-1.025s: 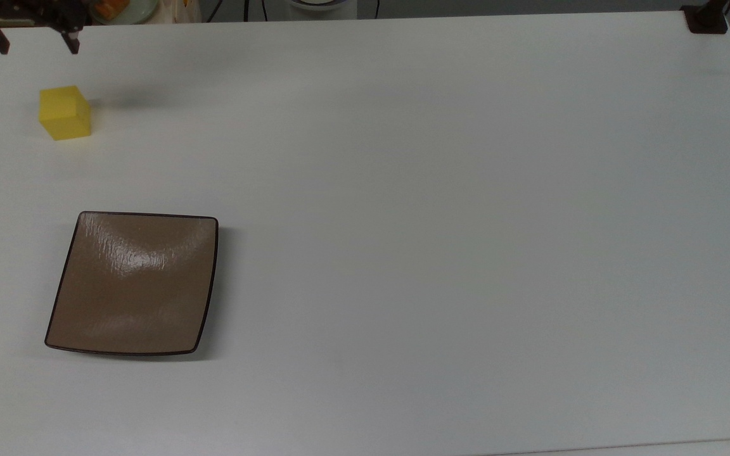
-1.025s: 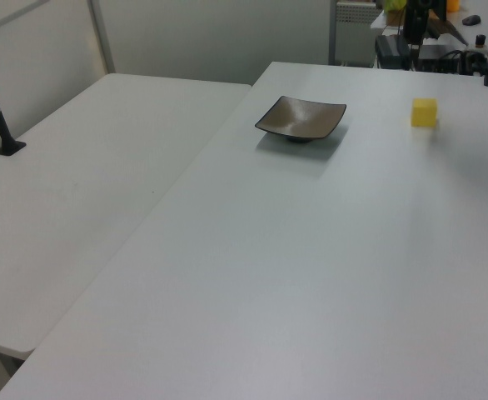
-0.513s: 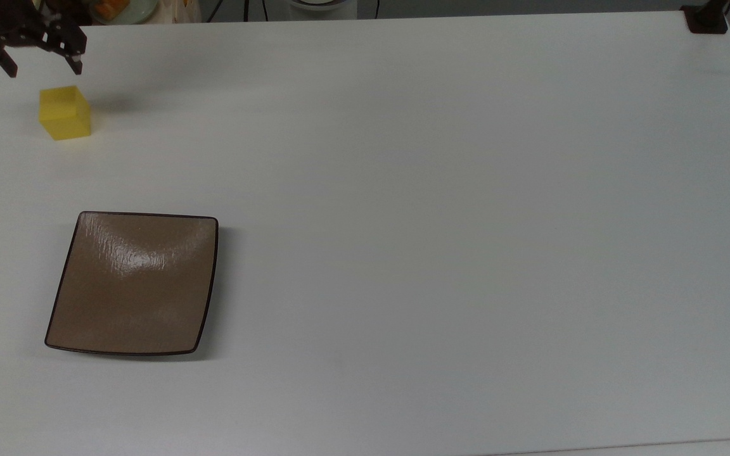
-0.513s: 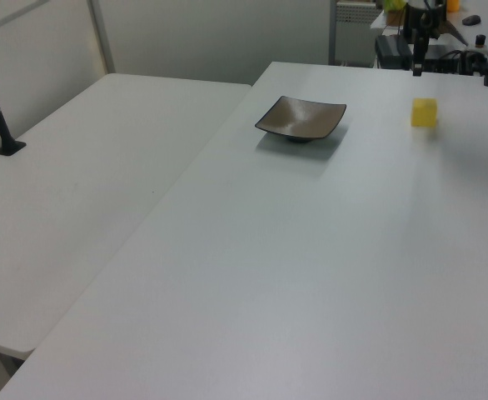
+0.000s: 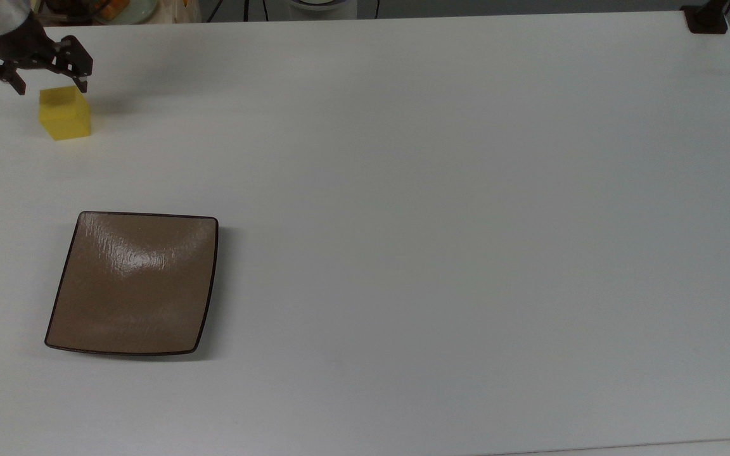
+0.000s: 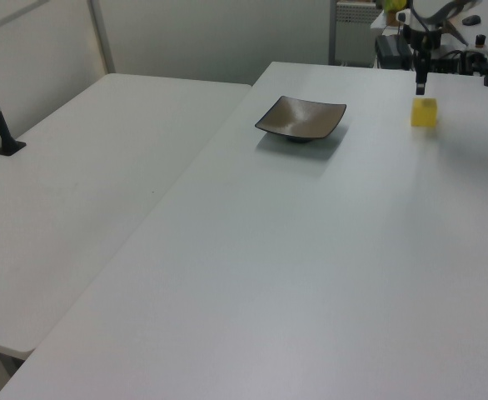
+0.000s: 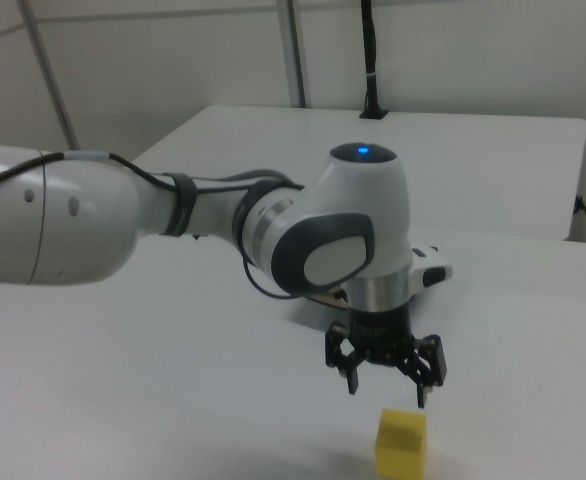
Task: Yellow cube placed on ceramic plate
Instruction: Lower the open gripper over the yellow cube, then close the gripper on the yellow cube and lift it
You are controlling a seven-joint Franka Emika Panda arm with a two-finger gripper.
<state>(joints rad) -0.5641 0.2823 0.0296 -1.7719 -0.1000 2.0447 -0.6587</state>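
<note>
The yellow cube (image 5: 64,113) rests on the white table at the top view's far left, also seen as the yellow cube (image 6: 424,112) and the yellow cube (image 7: 401,442). My gripper (image 5: 51,87) hangs open just above the cube's top, its two dark fingers spread wider than the block; in the right view the gripper (image 7: 388,397) sits a short gap above the cube, nothing between its fingers. The brown square ceramic plate (image 5: 132,283) lies bare on the table, well apart from the cube, and shows as the ceramic plate (image 6: 301,117) in the left view.
The white table (image 5: 441,202) stretches wide to the top view's right. A black post base (image 5: 707,19) stands at its top right corner. Cables and clutter (image 6: 431,46) sit beyond the table's far edge near the arm's base. A second table (image 6: 86,175) adjoins in the left view.
The gripper has come down and toward the cube, from near the table's far edge to just above the cube. Cube and plate have not moved.
</note>
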